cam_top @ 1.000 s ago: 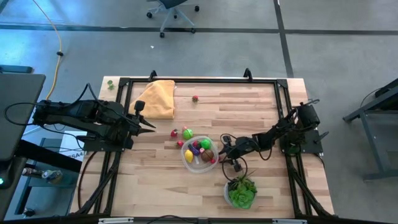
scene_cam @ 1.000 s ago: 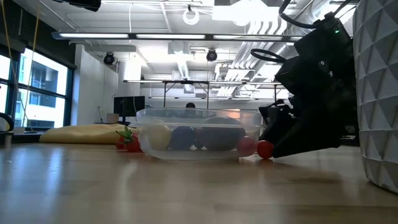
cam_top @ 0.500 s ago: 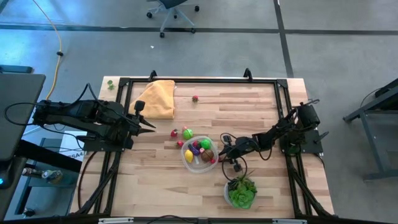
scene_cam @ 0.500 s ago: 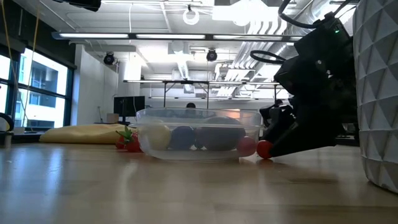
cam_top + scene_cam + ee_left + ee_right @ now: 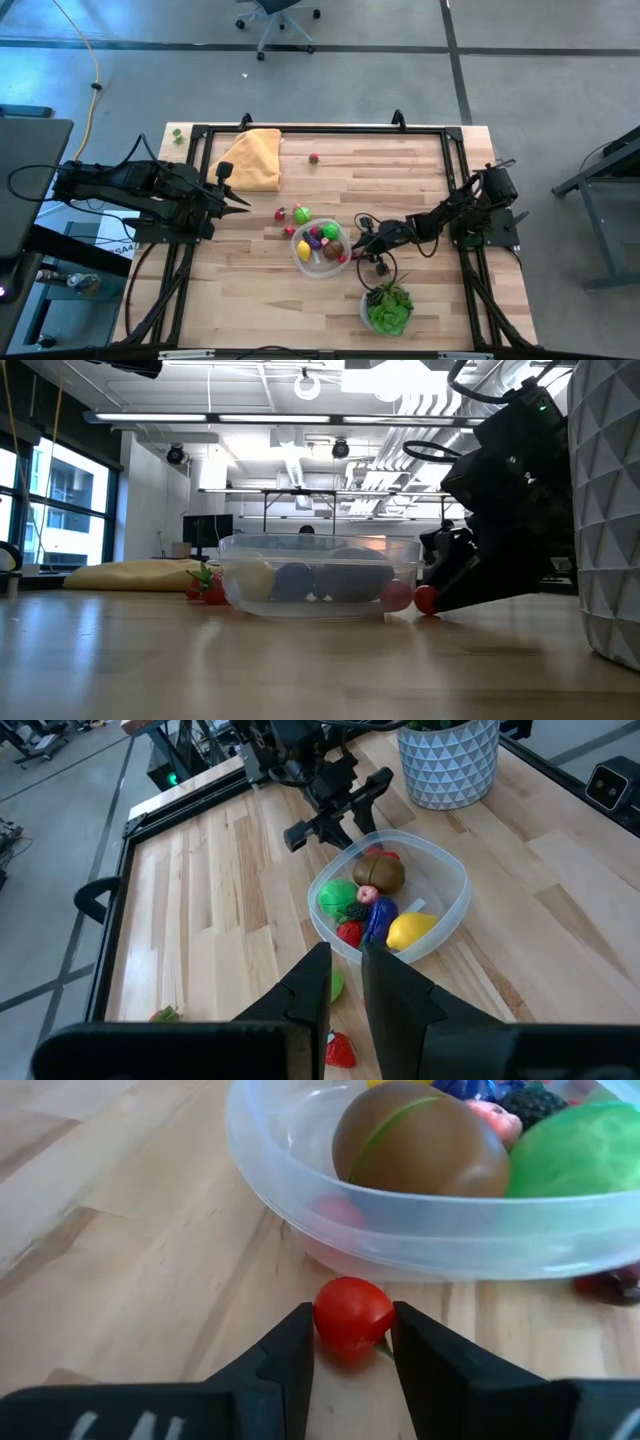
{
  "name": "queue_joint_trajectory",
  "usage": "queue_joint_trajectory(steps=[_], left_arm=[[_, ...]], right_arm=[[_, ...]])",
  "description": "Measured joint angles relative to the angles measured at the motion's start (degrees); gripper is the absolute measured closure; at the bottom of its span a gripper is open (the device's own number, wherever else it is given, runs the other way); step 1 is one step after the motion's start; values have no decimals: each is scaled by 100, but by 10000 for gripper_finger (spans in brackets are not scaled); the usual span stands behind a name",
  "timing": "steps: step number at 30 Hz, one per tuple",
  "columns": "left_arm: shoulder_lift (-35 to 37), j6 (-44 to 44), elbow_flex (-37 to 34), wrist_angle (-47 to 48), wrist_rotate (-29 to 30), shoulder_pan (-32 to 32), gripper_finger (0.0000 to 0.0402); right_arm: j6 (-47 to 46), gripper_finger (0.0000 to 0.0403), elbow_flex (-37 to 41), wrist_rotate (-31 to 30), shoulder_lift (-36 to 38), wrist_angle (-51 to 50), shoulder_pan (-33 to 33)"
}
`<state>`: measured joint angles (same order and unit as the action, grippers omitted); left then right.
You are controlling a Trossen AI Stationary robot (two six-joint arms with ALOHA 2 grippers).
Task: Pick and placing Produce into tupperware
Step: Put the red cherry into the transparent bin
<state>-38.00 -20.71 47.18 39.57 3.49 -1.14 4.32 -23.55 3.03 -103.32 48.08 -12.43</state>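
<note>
The tupperware (image 5: 322, 247) is a round clear tub on the table's middle. It holds a yellow, a green, a brown, a purple and a red piece of produce (image 5: 372, 900). A small red tomato (image 5: 350, 1315) lies on the wood just outside the tub's right wall, and my right gripper (image 5: 350, 1342) is shut on it. More produce (image 5: 296, 215) lies left of the tub, and one red piece (image 5: 314, 158) lies farther back. My left gripper (image 5: 240, 200) hovers shut, high over the table's left side. My right gripper pinches the small red tomato by its two sides (image 5: 322, 1320) between its fingertips (image 5: 290, 1345). The fingers slant downward from the table's right side. The tomato (image 5: 426, 600) sits on the wood, close beside the tub's wall.
A white patterned pot with a green plant (image 5: 387, 310) stands near the front edge, close in front of my right arm. A yellow cloth (image 5: 252, 158) lies at the far left. A black frame (image 5: 320, 128) runs round the table's edge.
</note>
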Motion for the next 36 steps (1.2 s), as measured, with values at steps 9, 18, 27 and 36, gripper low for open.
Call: queue_joint_trajectory(steps=[9, 18, 27, 36], left_arm=[[-2, -2, 0, 0, 0, 0, 350], [0, -1, 0, -2, 0, 0, 350], [-2, 0, 0, 0, 0, 0, 350], [-1, -1, 0, 0, 0, 0, 350]], right_arm=[[210, 290, 7, -443, 999, -1462, 4], [402, 290, 11, -877, 2315, -2637, 200], [-145, 290, -514, -1054, 3057, -2855, 684], [-84, 290, -2416, -620, 2397, -4707, 881]])
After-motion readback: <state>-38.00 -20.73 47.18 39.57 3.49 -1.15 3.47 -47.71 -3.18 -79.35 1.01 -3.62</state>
